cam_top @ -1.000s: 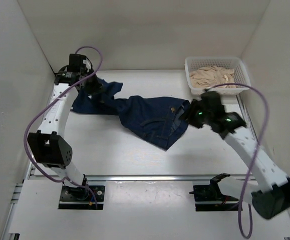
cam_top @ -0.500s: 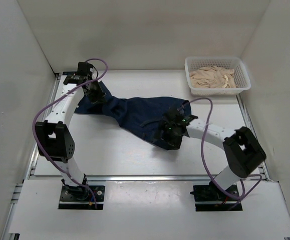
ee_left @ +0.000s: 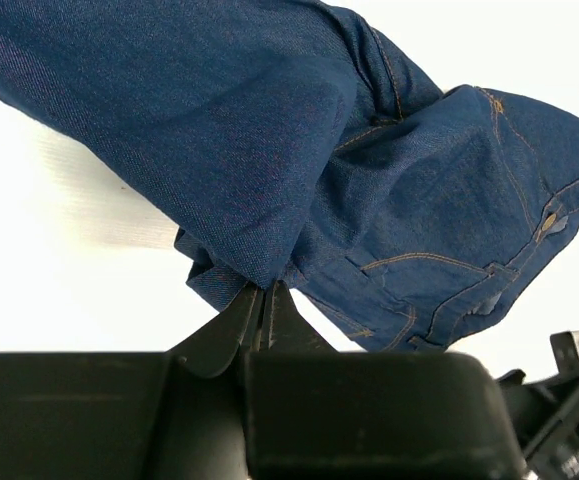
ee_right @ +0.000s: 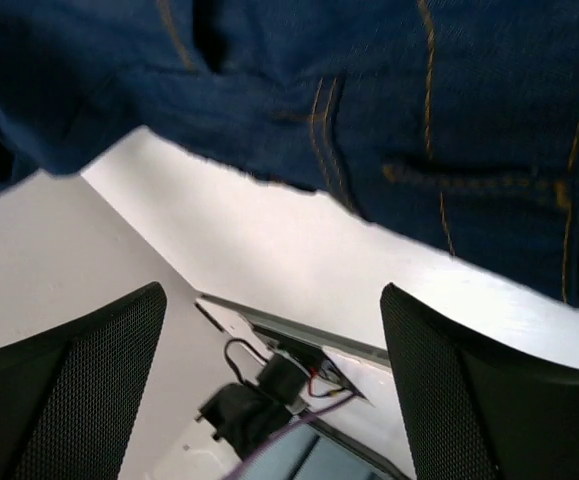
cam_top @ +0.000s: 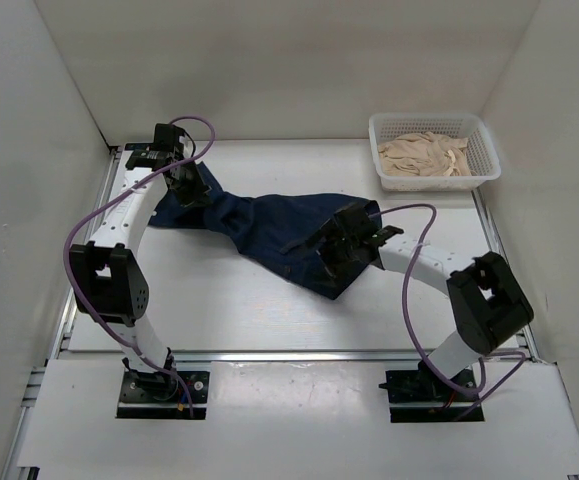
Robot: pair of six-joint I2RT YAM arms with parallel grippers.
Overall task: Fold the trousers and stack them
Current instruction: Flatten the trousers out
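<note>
The dark navy jeans [cam_top: 269, 225] lie crumpled across the table from the far left to the centre, the waist end with orange-stitched pockets toward the right. My left gripper [cam_top: 191, 190] is shut on a fold of a leg end at the far left; in the left wrist view the fingers [ee_left: 265, 300] pinch the denim [ee_left: 269, 130]. My right gripper [cam_top: 337, 250] is open and empty, low over the waist end; in its wrist view the pads [ee_right: 469, 400] stand wide apart below the denim [ee_right: 369, 100].
A white basket [cam_top: 481, 176] holding beige cloth [cam_top: 424, 155] stands at the far right corner. White walls enclose the table on three sides. Purple cables loop off both arms.
My right arm swung in from the right to the jeans' waist end and opened over it. My left gripper shifted lower, still holding the leg end, and the jeans bunched closer.
</note>
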